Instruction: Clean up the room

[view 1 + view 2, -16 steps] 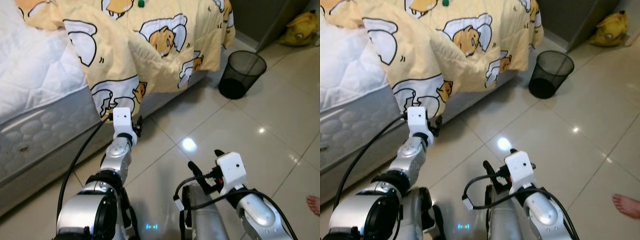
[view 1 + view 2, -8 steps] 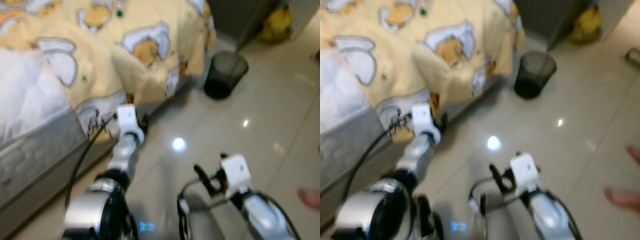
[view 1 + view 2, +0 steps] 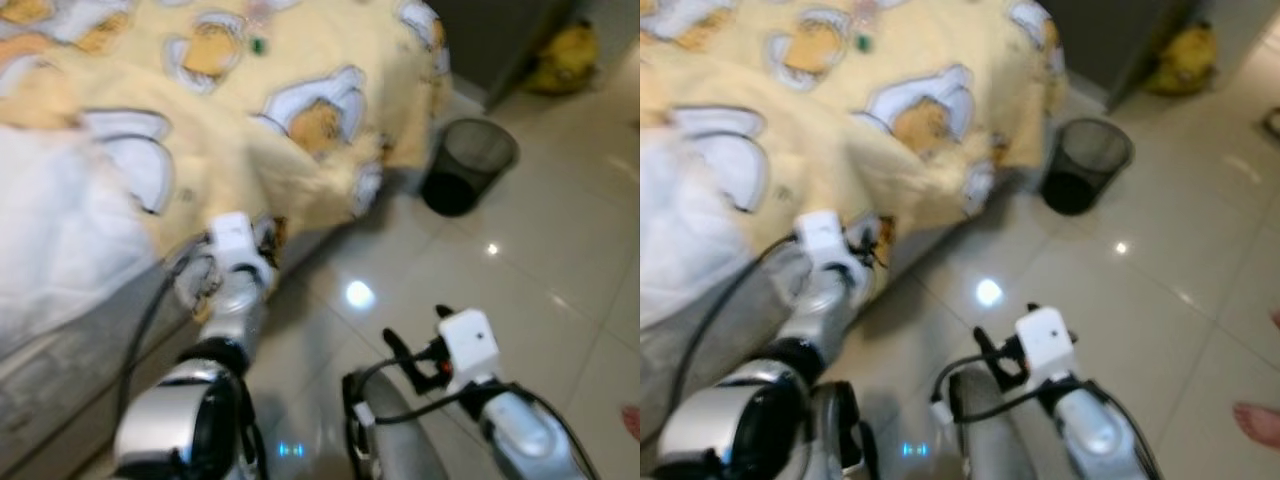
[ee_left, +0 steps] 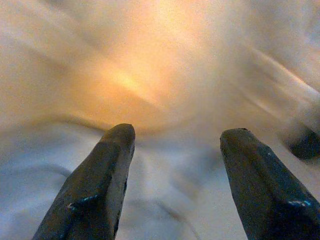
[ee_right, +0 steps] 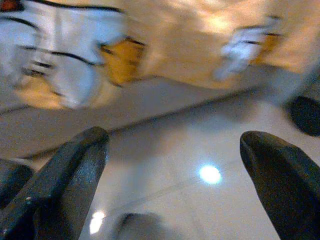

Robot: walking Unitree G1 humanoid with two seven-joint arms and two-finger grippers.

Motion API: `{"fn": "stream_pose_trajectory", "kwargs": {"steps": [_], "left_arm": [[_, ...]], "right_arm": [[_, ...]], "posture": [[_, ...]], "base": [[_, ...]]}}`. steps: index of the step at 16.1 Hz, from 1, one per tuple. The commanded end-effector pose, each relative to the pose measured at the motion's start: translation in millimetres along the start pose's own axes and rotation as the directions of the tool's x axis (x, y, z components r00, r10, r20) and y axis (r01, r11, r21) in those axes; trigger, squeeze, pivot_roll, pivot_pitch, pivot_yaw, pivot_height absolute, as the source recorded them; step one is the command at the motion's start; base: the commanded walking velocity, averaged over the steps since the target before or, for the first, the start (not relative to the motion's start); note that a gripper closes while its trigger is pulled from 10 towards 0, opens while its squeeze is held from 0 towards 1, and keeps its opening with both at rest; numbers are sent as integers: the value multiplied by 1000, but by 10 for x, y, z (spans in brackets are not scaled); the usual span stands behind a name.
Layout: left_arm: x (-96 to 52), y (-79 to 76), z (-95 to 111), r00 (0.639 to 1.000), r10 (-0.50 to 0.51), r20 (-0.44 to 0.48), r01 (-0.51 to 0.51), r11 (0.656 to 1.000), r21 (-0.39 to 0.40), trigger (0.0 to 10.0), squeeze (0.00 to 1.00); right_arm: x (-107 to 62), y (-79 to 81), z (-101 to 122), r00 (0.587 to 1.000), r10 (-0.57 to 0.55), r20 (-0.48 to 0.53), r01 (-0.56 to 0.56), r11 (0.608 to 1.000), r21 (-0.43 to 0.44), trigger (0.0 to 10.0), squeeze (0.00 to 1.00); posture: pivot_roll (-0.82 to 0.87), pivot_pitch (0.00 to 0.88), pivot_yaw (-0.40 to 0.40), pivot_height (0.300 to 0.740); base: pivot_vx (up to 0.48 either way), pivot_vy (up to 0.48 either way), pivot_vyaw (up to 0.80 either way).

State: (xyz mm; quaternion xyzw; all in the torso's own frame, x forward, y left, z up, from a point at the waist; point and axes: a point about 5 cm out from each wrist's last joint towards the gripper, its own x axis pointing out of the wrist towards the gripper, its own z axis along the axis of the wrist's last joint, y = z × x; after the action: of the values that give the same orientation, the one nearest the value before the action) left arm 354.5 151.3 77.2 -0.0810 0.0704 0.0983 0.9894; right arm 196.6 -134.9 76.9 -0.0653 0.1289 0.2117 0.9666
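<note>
1. A yellow blanket [image 3: 300, 90] printed with cartoon animals lies rumpled across the bed [image 3: 60, 230] and hangs over its edge toward the tiled floor [image 3: 540, 270].
2. A small green thing [image 3: 257, 44] sits on the blanket near the top of the head views; the blur hides what it is.
3. A black mesh bin [image 3: 468, 165] stands on the floor just beside the bed's corner, with a yellow bag [image 3: 560, 60] against the wall beyond it.
4. A person's toes [image 3: 1255, 420] show at the right edge of the floor.
5. The left pincer [image 4: 172, 145] reaches up to the hanging blanket, its fingers spread apart with fabric close before them, grasping nothing.
6. The right pincer [image 5: 175, 150] hovers low over the tiles, fingers wide apart and empty, pointing toward the bed's side.
</note>
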Motion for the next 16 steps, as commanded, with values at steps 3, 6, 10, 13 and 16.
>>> {"fn": "stream_pose_trajectory", "kwargs": {"steps": [3,6,10,13,16], "left_arm": [[-27,-177,601,924,-34,381,-5,995,100,10000,0],[-182,-118,464,927,-50,372,13,995,102,10000,0],[-374,134,100,969,33,243,-79,980,183,10000,0],[-292,261,-121,995,66,74,-80,977,200,10000,0],[-205,178,-171,998,67,-6,-66,986,156,10000,0]], "right_arm": [[-66,-66,27,1000,-18,12,18,1000,-5,10000,0],[-85,-45,-2,1000,-13,3,13,1000,-1,10000,0],[-72,-45,-26,1000,-4,-6,4,1000,-2,10000,0],[-54,-40,-42,1000,5,-9,-5,1000,-2,10000,0],[-33,-34,-35,1000,12,-8,-12,1000,-4,10000,0]], "posture": [[-367,227,-25,630],[-359,227,-22,630],[-341,213,-23,630],[-329,198,-27,630],[-335,200,-31,630]], "base": [[160,0,0],[0,0,0],[0,0,0],[0,0,0],[0,0,0]]}}
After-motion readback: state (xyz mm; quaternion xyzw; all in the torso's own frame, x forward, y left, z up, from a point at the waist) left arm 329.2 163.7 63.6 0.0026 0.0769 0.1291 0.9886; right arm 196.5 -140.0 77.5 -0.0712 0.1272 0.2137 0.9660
